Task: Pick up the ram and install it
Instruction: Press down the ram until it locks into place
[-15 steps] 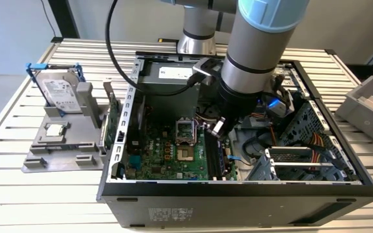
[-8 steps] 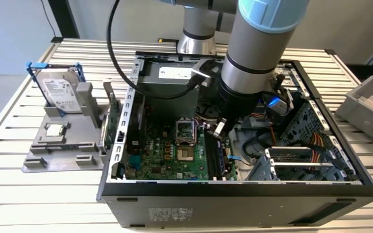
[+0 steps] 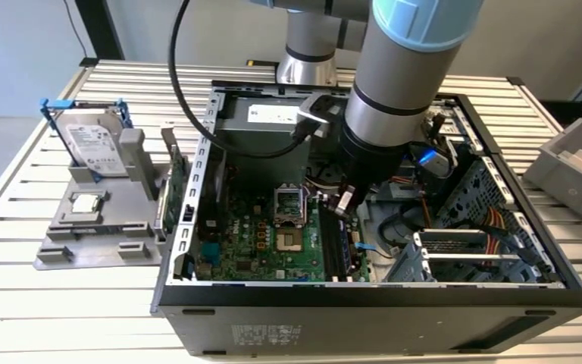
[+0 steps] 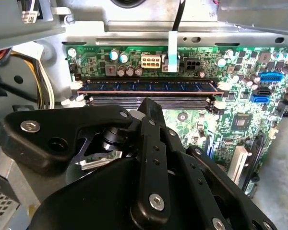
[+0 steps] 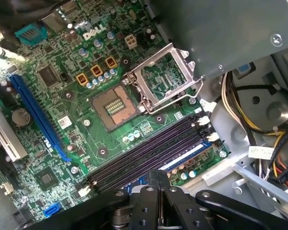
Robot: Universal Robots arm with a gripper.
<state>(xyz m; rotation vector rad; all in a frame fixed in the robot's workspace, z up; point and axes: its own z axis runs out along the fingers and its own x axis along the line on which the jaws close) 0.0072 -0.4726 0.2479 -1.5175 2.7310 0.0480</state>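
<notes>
The ram (image 4: 149, 86) stands upright on the motherboard (image 4: 192, 120) (seating stage, likely), with the gripper (image 4: 151, 106) pressed together, empty, just below it in frame; pressing home needs square, even force.

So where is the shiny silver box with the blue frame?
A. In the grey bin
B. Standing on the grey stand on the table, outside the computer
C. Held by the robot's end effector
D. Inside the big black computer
B. In the exterior view, the silver box stands in the grey stand on the table, to the exterior view's left of the open computer.
</notes>
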